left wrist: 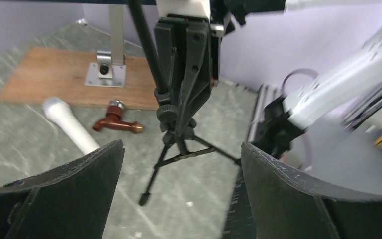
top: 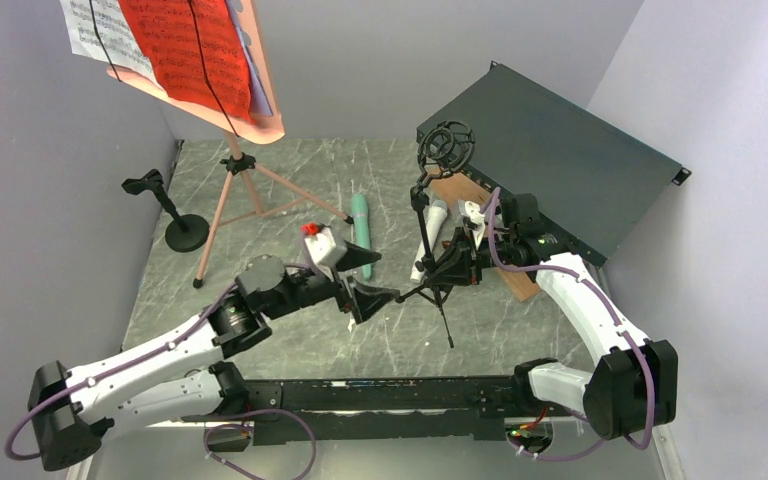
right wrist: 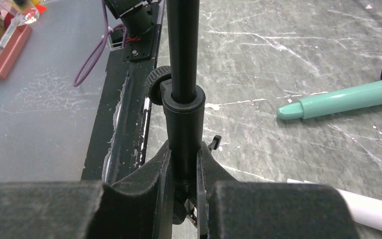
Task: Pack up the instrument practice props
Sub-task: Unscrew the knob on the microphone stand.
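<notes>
- Held up over mid-table, tripod legs spread: black microphone mount (right wrist: 181, 59), white microphone (top: 436, 212) just beside.
- Pinched low on the pole by right gripper (right wrist: 183, 162), jaws nearly closed around it.
- Risk of tipping or snagging a leg if lowered off-vertical.
- Facing the legs, high and level: left gripper (top: 372, 298), spread wide, holding nothing.

- Top external: high above the near edge, looking down over the whole worktop (top: 380, 345).
- Left wrist: well above the table, facing the black tripod microphone mount (left wrist: 179, 144) nearby.
- Right wrist: tight on that same mount's pole.
</notes>
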You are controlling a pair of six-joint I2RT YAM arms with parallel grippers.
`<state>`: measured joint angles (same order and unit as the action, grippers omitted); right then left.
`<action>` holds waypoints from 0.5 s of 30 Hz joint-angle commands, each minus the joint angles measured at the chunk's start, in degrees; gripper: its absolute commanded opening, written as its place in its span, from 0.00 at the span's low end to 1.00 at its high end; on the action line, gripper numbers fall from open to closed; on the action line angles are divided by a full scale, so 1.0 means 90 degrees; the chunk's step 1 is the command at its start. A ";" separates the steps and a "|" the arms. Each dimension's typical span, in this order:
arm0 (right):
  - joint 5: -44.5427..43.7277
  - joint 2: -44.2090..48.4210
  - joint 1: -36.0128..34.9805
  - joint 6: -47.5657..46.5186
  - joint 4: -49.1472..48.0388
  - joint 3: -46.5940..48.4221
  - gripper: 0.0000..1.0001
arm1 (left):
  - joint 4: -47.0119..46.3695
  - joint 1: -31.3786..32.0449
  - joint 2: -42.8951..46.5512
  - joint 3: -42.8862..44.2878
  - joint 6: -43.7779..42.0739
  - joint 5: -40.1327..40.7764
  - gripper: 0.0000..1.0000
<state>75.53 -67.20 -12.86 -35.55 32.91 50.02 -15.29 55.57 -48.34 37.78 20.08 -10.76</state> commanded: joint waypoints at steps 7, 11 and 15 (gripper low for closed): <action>0.0580 0.0023 -0.0001 -0.0519 0.0074 0.0104 0.00 | -0.1596 0.0124 -0.1582 0.0224 -0.3426 -0.0466 0.86; 0.0592 0.0025 -0.0006 -0.0559 0.0111 0.0111 0.00 | -0.2386 0.0158 -0.2020 0.0141 -0.3083 -0.0478 0.77; 0.0599 0.0035 -0.0006 -0.0579 0.0128 0.0116 0.00 | -0.2646 0.0205 -0.2205 0.0117 -0.2810 -0.0406 0.71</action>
<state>76.25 -67.20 -12.86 -38.63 34.52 50.02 -30.37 56.77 -67.53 37.80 -6.42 -14.15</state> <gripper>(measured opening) 0.164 0.718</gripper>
